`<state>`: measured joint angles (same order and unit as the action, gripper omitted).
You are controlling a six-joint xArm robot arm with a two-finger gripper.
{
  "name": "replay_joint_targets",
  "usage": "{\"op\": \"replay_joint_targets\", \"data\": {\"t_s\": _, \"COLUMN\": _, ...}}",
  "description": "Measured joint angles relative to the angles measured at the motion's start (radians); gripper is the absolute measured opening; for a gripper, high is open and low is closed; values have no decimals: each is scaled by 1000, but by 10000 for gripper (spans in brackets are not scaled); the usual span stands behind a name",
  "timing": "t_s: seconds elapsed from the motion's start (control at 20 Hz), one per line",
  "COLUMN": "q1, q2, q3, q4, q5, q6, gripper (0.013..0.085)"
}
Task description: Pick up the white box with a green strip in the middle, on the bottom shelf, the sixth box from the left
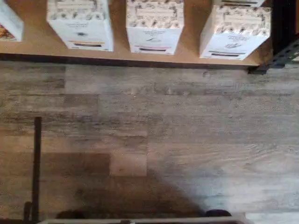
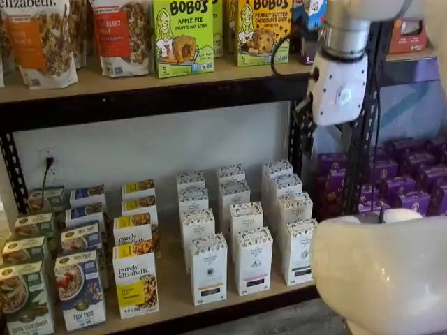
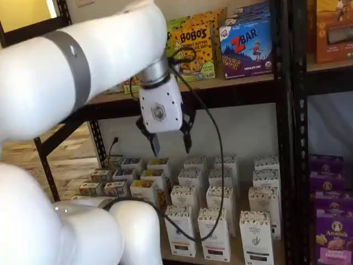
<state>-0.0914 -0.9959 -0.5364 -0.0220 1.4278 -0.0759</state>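
At the approach step, the gripper [image 3: 169, 144] hangs left of centre in a shelf view with its fingers parted and empty, while the white box [image 3: 256, 238] stands lower right on the bottom shelf [image 3: 282, 255], so the next move likely means descending rightward.

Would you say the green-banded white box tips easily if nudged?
The white box is tall and narrow, so a high push would probably tip it. Its flat carton sides look stiff, likely holding steady when gripped.
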Motion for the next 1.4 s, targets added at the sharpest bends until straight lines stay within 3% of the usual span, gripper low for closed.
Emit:
{"op": "replay_joint_targets", "data": {"t_s": 0.45, "q1": -13, "q2": 37, "q3": 200, "q4": 41, "q5": -247, "q6": -21, "gripper": 850}}
{"op": "replay_joint_targets", "data": {"t_s": 0.7, "q1": -4, "q2": 116, "q3": 270, "q4": 22, "q5": -392, "q6": -5, "gripper": 850}}
{"op": "replay_joint_targets", "data": {"t_s": 0.8, "q1": -8, "q2": 160, "q3": 284, "q4": 36, "q5": -450, "q6": -17, "gripper": 850}}
{"op": "replay_joint_targets", "data": {"t_s": 0.9, "q1": -16, "q2": 218, "q3": 290, "q4": 60, "q5": -505, "q6": -40, "gripper": 850}}
{"op": "replay_joint_targets", "data": {"t_s": 1.1, "q1": -15, "q2": 372, "q3": 294, "q4": 39, "q5": -637, "q6": -30, "gripper": 850}}
{"op": "replay_joint_targets", "data": {"t_s": 1.4, "q1": -39, "q2": 654, "q3": 270, "q4": 95, "q5": -849, "q6": -106, "gripper": 850}}
